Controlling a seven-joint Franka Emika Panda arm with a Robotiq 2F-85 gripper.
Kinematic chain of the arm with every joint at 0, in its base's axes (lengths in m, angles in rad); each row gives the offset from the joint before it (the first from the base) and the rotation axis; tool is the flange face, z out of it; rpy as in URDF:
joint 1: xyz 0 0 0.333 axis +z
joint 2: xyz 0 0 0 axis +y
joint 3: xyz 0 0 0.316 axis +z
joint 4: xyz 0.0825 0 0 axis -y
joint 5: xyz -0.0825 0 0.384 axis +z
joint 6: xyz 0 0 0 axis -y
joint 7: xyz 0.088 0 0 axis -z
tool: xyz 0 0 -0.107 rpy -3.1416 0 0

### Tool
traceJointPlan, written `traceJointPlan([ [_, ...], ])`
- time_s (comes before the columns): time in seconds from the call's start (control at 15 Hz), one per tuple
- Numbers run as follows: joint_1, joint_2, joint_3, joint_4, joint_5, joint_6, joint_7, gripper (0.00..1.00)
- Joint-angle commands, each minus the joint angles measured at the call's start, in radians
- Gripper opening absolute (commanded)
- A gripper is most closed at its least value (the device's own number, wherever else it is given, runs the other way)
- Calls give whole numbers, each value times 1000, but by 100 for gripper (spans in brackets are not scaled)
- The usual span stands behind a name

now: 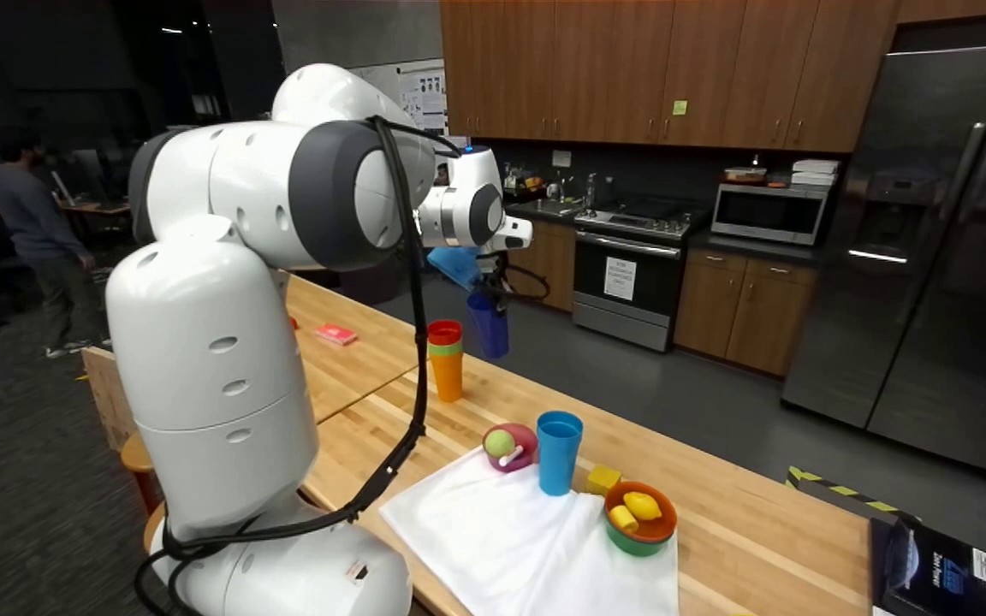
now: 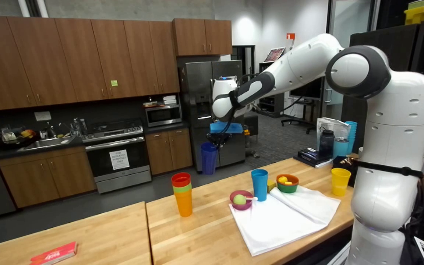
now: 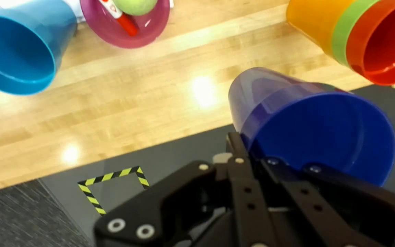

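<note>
End effector (image 3: pixel 247 146): jaws closed, pinching the rim of one dark-blue plastic tumbler (image 3: pixel 315 127), aloft by the tabletop (image 3: pixel 132 92) edge. Nested red-green-orange tumbler stack (image 3: pixel 341 36): one o'clock from it, wrist view. Step, apparently: tumbler held up, not set down; next move likely calls for steady grip, stack clearance.

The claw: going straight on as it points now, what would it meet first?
Likely the tabletop near its edge, the held dark blue cup touching first. Depth is unclear: in the wrist view that cup overlaps tabletop and floor.
</note>
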Motion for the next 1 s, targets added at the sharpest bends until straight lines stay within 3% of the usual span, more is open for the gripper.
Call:
traceJointPlan([
  [0.0,-20,47,-11,-53,124,69,-59,1],
  [0.27,-36,144,-17,-68,280,98,-158,1],
  [0.53,-42,225,-31,-44,342,89,-179,1],
  [0.73,-41,241,-48,-47,347,92,-169,1],
  [0.93,-19,226,-91,-65,265,125,-90,1],
])
